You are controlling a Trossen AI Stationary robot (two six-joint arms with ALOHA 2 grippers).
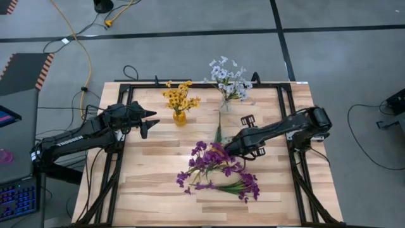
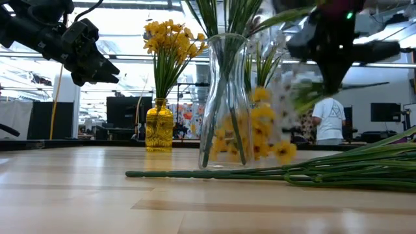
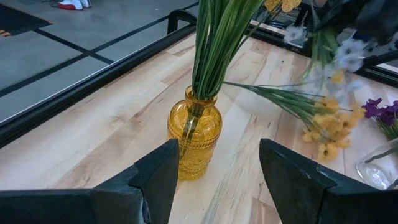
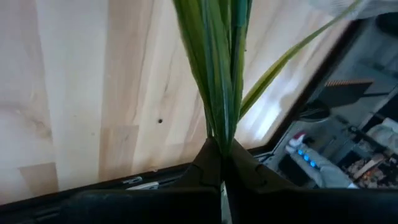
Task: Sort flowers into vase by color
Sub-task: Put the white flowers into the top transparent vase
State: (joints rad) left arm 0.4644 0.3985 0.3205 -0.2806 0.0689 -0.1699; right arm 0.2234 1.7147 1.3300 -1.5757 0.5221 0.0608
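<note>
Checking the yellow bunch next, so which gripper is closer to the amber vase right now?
Left. The left gripper hangs open just beside the amber vase. The right gripper is farther off, mid-table, shut on a green-stemmed flower sprig.

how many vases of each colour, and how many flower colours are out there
Yellow glass vase: 1
Clear glass vase: 2
Vases in total: 3
Flower colours: 3, namely yellow-orange flowers, pale white-blue flowers and purple flowers
Total: 3 vases, 3 flower colours
</note>
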